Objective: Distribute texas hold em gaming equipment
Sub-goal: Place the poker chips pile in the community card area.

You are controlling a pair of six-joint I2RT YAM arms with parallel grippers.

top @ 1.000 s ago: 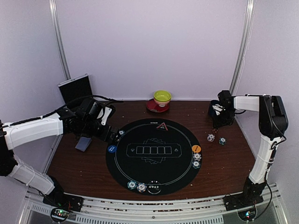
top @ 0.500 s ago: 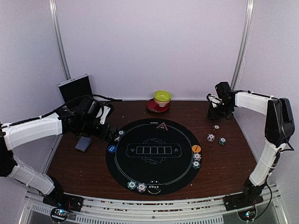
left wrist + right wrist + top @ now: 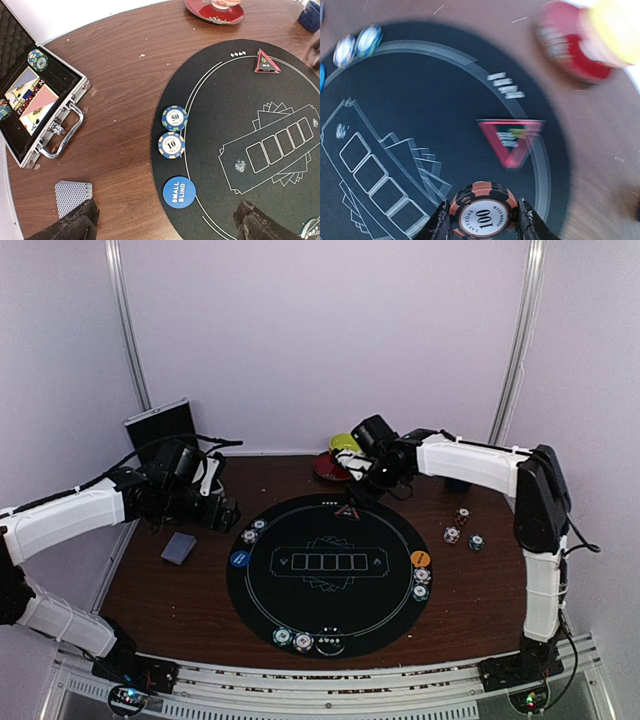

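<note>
My right gripper (image 3: 482, 220) is shut on a black-and-orange 100 poker chip (image 3: 482, 212). It hovers over the far edge of the round black mat (image 3: 300, 600), beside the red triangle marker (image 3: 512, 140). My left gripper (image 3: 167, 227) is open and holds nothing, high above the table by the mat's left rim. Ahead of it lie a 50 chip (image 3: 174, 118), a 10 chip (image 3: 171, 145) and the blue small-blind button (image 3: 179, 192). A grey-blue card deck (image 3: 73, 196) lies on the wood by its left finger (image 3: 75, 225).
An open metal case (image 3: 60, 117) with cards and chips sits at the far left. The bowl on its red saucer (image 3: 347, 448) stands at the back, the blue mug (image 3: 311, 15) to its right. An orange button (image 3: 420, 559) and chips ring the mat; loose chips (image 3: 452, 535) lie to the right.
My right arm swung left from the back right corner, carrying the chip to the mat's far edge. My left gripper drew back a little from the two chips, still open.
</note>
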